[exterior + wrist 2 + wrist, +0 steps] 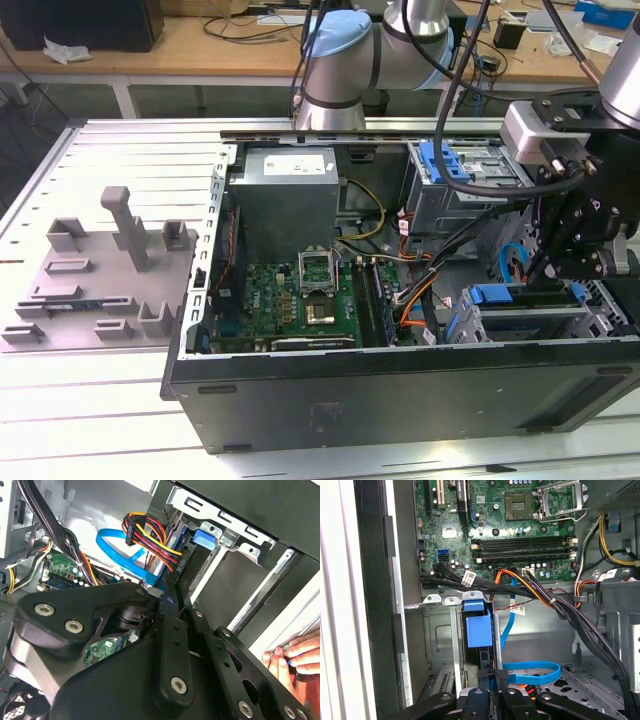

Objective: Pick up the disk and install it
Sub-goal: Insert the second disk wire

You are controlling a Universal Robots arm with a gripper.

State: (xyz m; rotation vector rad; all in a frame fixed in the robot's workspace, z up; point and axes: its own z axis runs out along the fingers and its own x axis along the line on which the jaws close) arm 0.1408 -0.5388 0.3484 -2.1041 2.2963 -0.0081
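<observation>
The disk (485, 656) stands on edge in the drive bay, dark and thin from this angle, with its blue carrier tab (477, 630) at the far end. In the second wrist view the carrier (202, 537) sits at the mouth of the metal bay. My gripper (499, 674) is at the disk's near end, fingers drawn together on its edge. In the second wrist view the fingers (171, 625) converge at the disk. In the exterior view my gripper (540, 275) hangs over the bay at the case's right, just above the blue carrier (498, 295).
The open computer case (400, 385) holds a motherboard (300, 305), a grey power supply (285, 190), and bundles of cables (540, 587) with a blue data cable (530, 672) beside the bay. A person's hands are at the table edge. A grey fixture (110, 260) stands left.
</observation>
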